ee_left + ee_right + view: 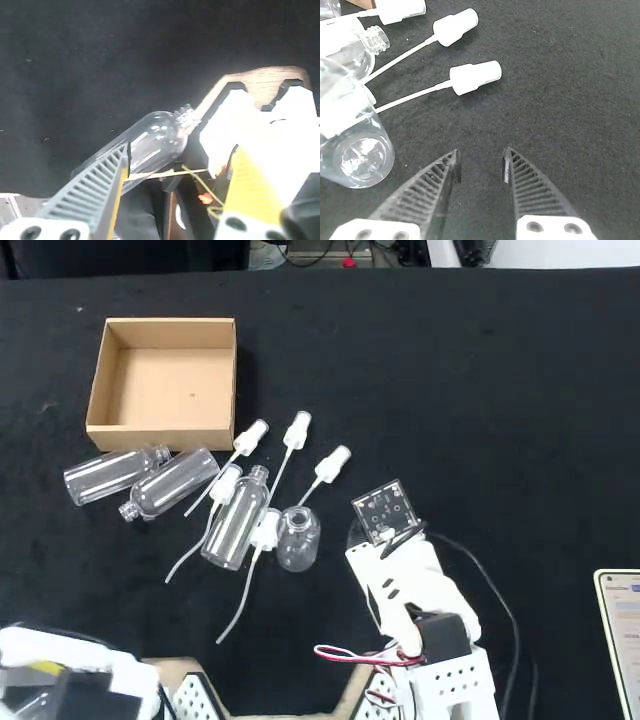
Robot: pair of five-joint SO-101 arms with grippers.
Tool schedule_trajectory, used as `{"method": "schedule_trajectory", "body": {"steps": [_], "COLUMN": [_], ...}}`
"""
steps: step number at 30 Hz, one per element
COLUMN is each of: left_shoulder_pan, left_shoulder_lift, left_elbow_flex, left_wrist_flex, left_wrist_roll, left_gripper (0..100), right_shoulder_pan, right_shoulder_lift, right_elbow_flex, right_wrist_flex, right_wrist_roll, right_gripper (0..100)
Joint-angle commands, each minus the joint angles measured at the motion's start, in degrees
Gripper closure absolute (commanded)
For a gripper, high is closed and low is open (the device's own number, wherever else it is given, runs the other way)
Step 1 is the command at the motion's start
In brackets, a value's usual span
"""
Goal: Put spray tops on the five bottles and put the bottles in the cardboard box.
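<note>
Gripping a clear bottle (150,137), the left gripper (182,150) clamps it; the right gripper (480,160) stands parted, holding nothing.
Black cloth table (570,75) lies under the right fingers (430,195), a white spray top (475,76) just ahead of their tips. Four other bottles (237,518) lie scattered near the cardboard box (160,435), outside it.

We read this as a robotics lab bench. Black cloth covers the table (520,380) under and ahead of the jaws. The right arm (410,585) is white plastic, with a bare circuit board (388,510) and loose wires (345,653) behind the jaws. Cables (310,252) lie far beyond them.
</note>
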Motion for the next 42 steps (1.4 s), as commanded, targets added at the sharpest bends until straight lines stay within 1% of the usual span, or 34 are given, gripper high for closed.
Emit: {"method": "schedule_trajectory", "body": {"steps": [1, 5, 8, 12, 16, 21, 25, 31, 36, 40, 42], "left_shoulder_pan": [-0.6, -1.5, -1.5, -1.1, -0.7, -0.9, -0.5, -0.9, -0.9, -1.5, -1.8], "left_shoulder_lift": [-6.8, -11.4, -15.0, -19.4, -21.6, -23.6, -23.3, -24.0, -23.4, -23.4, -23.4], "left_elbow_flex": [8.4, 21.0, 27.5, 30.4, 30.5, 25.7, 23.1, 19.6, 14.9, 14.2, 14.5], "left_wrist_flex": [-7.6, -22.8, -29.8, -30.3, -30.3, -30.5, -30.9, -28.0, -26.4, -26.4, -26.3], "left_wrist_roll": [-47.3, -47.2, -47.2, -47.4, -47.6, -46.8, -39.3, -38.0, -32.7, -24.6, -19.1], "left_gripper": [69, 69, 69, 69, 69, 69, 69, 69, 69, 69, 69], "right_shoulder_pan": [-0.5, -0.5, -0.5, -0.5, -0.5, -0.5, -0.5, -0.5, -0.5, -0.5, -0.5], "right_shoulder_lift": [-5.3, -5.3, -5.3, -5.3, -5.3, -5.3, -5.3, -5.3, -5.3, -5.4, -5.4], "right_elbow_flex": [-0.5, -0.5, -0.5, -0.5, -0.5, -0.5, -0.5, -0.5, -0.5, -0.5, -0.5], "right_wrist_flex": [0.3, 0.3, 0.3, 0.3, 0.3, 0.3, 0.3, 0.3, 0.3, 0.3, 0.3], "right_wrist_roll": [0.4, 0.4, 0.4, 0.4, 0.4, 0.4, 0.4, 0.4, 0.4, 0.4, 0.4], "right_gripper": [85.3, 85.3, 85.3, 85.3, 85.3, 85.3, 85.3, 85.3, 85.3, 85.3, 85.3]}}
